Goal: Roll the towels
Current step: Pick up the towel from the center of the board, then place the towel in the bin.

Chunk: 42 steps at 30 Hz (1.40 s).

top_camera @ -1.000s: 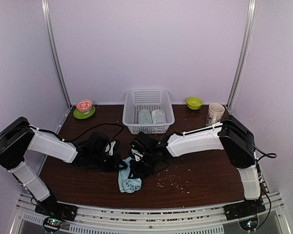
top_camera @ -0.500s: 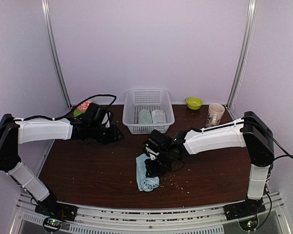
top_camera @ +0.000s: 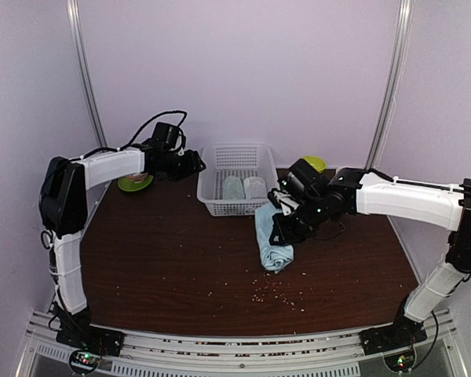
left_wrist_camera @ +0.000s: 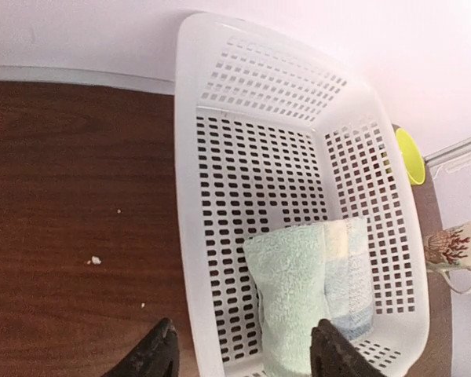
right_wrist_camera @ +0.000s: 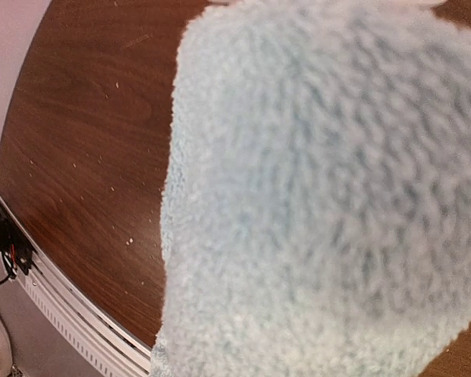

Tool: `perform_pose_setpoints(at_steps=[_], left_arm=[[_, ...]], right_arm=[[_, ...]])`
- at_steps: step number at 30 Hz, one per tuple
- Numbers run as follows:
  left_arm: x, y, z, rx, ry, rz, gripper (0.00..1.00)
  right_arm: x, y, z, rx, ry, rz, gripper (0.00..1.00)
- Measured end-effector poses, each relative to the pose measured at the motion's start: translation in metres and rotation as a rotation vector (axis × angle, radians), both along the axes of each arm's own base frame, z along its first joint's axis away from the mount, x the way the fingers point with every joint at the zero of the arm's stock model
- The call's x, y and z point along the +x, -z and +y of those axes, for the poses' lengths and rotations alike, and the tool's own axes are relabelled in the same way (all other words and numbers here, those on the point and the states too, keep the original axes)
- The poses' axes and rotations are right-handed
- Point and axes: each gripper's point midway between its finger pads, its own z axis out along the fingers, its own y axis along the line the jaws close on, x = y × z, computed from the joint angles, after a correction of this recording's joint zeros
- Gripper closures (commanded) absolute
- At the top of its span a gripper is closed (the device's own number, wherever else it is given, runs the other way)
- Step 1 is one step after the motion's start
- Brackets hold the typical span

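Note:
A light blue towel [top_camera: 272, 238] hangs bunched from my right gripper [top_camera: 286, 217], which is shut on its upper part just in front of the white basket [top_camera: 237, 146]. In the right wrist view the towel [right_wrist_camera: 322, 204] fills most of the picture and hides the fingers. Two rolled towels stand in the basket [left_wrist_camera: 187, 196]: a pale green one [left_wrist_camera: 294, 302] and a greyish-white one [left_wrist_camera: 352, 275] beside it. My left gripper [left_wrist_camera: 245, 357] is open with nothing between its fingers, hovering over the basket's near left rim; from above the left gripper [top_camera: 191, 163] is at the basket's left side.
A green plate [top_camera: 133, 184] lies at the back left behind the left arm. A yellow-green bowl [left_wrist_camera: 412, 155] and a patterned mug [left_wrist_camera: 454, 250] stand to the right of the basket. Crumbs [top_camera: 276, 292] are scattered on the brown table near the front.
My left gripper has opened, left the towel and swung to the back left by the basket. The right arm has carried the blue towel rightward and toward the basket.

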Motion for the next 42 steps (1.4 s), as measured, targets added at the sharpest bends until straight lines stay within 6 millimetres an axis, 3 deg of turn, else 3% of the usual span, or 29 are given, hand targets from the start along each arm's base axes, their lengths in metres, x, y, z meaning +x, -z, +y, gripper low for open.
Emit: perform_pose_setpoints(at_steps=[3, 9, 15, 18, 23, 30, 35, 40, 42], left_arm=[[0.018, 0.016, -0.013, 0.0, 0.034, 0.019, 0.52], [0.01, 0.054, -0.019, 0.01, 0.074, 0.118, 0.75], [0.004, 0.061, -0.02, 0.004, 0.085, 0.158, 0.99], [0.003, 0.057, -0.024, -0.025, 0.093, 0.163, 1.0], [-0.016, 0.061, -0.029, -0.028, 0.113, 0.19, 1.0], [-0.069, 0.06, -0.033, -0.025, 0.129, 0.234, 1.0], [-0.128, 0.056, -0.05, -0.043, 0.145, 0.26, 1.0], [-0.186, 0.064, -0.063, -0.097, 0.138, 0.296, 1.0], [-0.2, 0.065, -0.067, -0.133, 0.123, 0.296, 1.0]], right_arm=[[0.017, -0.029, -0.002, 0.035, 0.015, -0.047, 1.0], [0.046, -0.086, 0.0, 0.134, 0.039, -0.144, 1.0], [0.058, -0.104, 0.002, 0.178, 0.051, -0.168, 1.0], [0.063, -0.106, 0.006, 0.188, 0.049, -0.17, 1.0], [0.064, -0.107, 0.009, 0.204, 0.045, -0.163, 1.0], [0.067, -0.116, 0.025, 0.299, 0.044, -0.148, 1.0], [0.069, -0.118, 0.041, 0.4, 0.048, -0.111, 1.0], [0.07, -0.096, 0.055, 0.454, 0.071, -0.039, 1.0], [0.068, -0.084, 0.058, 0.455, 0.081, -0.011, 1.0]])
